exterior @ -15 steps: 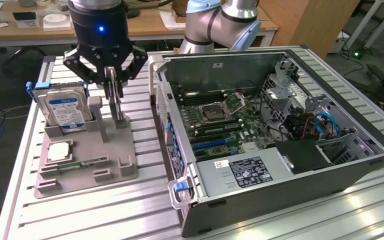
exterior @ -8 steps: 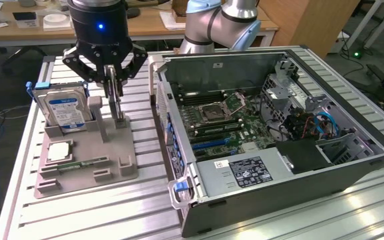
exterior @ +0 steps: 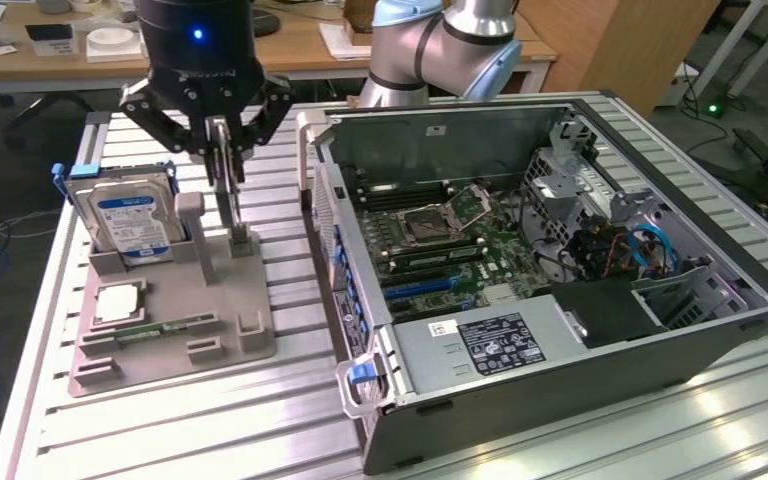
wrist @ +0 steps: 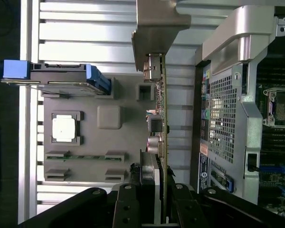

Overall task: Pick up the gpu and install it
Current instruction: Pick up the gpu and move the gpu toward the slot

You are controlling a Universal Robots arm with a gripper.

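Black multi-link gripper (exterior: 221, 150) is clamped on the gpu (exterior: 235, 205), a thin flat black expansion card with a pale metal end bracket (wrist: 156, 28). It pinches the card across its faces near the upper edge. The card stands upright on edge at the slot post of the grey moulded parts tray (exterior: 224, 335). The tray sits to the exterior view's left of the open grey computer case (exterior: 584, 330). The card's lower end is at the slot. Can't tell if it is seated or just lifted clear, the angle is too oblique.

Step in hand looks like pick-up from the tray. To do it well:
- pull straight up along the card's plane, no twist
- keep the grip centred so the card doesn't pivot
- clear the post fully before any sideways travel

A silver blue-labelled hard drive (exterior: 131, 215) stands near in the same tray; keep off it.
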